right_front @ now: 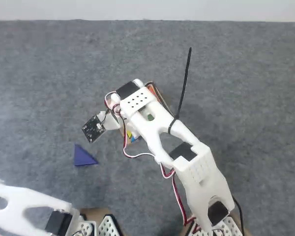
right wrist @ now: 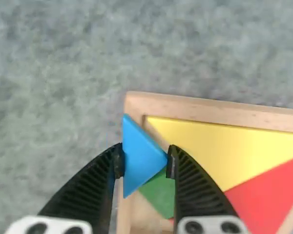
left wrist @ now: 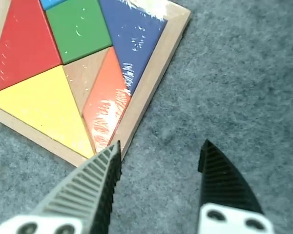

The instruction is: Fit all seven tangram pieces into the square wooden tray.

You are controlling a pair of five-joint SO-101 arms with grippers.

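Probably light, stiff and slick, the pale blue triangle is pinched by its edges in the right end effector over a corner of the tray, the left end effector gaping wide, a darker triangle at the tray's eight o'clock.

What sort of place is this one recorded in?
Probably a tabletop robot workbench in a lab or hobby room: a grey felt-like mat covers the table, two white arms stand at its near edge, and a wooden tangram tray lies on it, the right claw shut on a light blue triangle.
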